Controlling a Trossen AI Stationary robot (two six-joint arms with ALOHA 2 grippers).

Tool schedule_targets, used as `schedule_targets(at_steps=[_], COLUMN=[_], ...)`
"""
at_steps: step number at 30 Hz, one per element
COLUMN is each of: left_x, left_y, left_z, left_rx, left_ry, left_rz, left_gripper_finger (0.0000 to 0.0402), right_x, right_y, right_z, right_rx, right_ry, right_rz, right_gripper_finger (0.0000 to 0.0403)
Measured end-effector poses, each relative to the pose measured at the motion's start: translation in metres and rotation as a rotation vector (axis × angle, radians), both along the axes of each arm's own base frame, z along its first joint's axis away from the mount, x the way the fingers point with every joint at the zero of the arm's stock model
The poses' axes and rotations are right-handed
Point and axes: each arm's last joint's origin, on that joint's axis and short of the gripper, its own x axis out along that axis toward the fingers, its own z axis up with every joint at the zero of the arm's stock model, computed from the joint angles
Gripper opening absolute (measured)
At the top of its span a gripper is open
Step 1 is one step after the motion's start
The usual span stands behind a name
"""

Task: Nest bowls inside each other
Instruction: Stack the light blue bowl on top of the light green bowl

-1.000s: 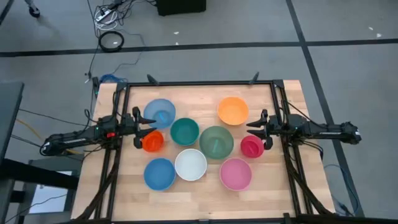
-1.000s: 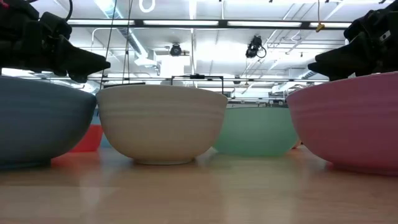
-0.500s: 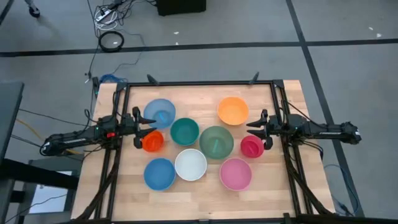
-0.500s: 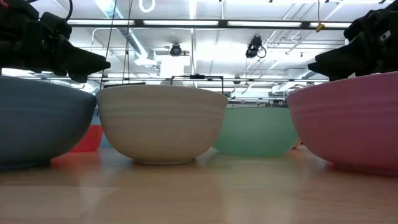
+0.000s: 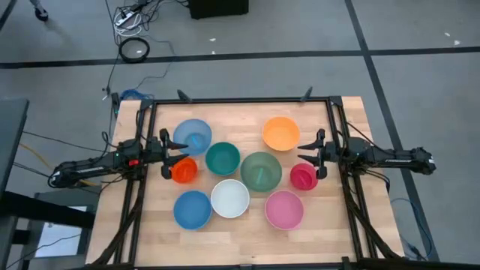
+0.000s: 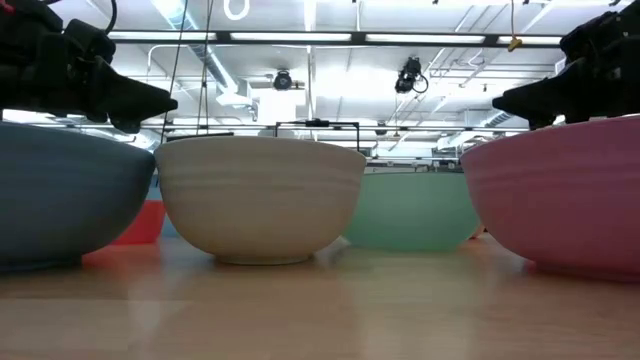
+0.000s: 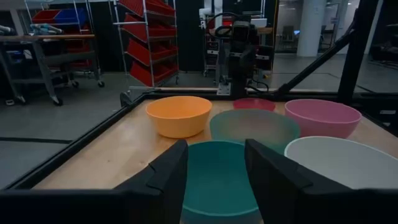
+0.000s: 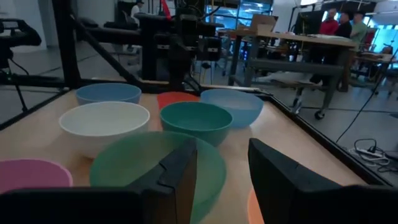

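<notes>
Nine bowls stand apart, upright on their bases, on the wooden table: light blue point(image 5: 193, 136), orange point(image 5: 280, 133), teal point(image 5: 223, 158), grey-green point(image 5: 260, 171), small red-orange point(image 5: 184, 170), small magenta point(image 5: 304, 176), blue point(image 5: 193, 209), white point(image 5: 230, 198) and pink point(image 5: 284, 209). My left gripper point(image 5: 169, 155) hovers level at the table's left side, open, above the red-orange bowl's edge, with the teal bowl point(image 7: 217, 177) ahead of it. My right gripper point(image 5: 310, 158) hovers level at the right side, open, above the magenta bowl, facing the grey-green bowl point(image 8: 155, 165).
A black frame rail point(image 5: 240, 100) runs round the table's far edge and both sides. Bare wood point(image 6: 320, 310) lies along the near edge in front of the blue, white and pink bowls. Shelves, benches and people show in the room beyond.
My right gripper has rolled a little about the line it points along, staying in place and open. The bowls have not moved.
</notes>
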Motion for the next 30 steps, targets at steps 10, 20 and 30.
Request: schedule_targets(at_steps=[10,20,30], left_x=[-0.002,-0.007,-0.007], left_y=[0.0,-0.001,-0.001], left_z=[0.019,0.035,0.035], left_rx=[-0.227,-0.222,-0.217], left_ry=[-0.233,-0.404,-0.408], left_rz=[-0.028,-0.049,-0.036], left_gripper_finger=[0.0168,0.0168,0.0168], right_x=[0.0,-0.001,-0.006], right_y=[0.0,0.001,0.0], right_z=[0.009,0.013,0.033], right_rx=[0.305,0.319,0.367], right_ry=[-0.13,-0.172,-0.387], right_rz=[0.02,0.034,0.062], right_gripper_finger=[0.0129,0.013,0.013])
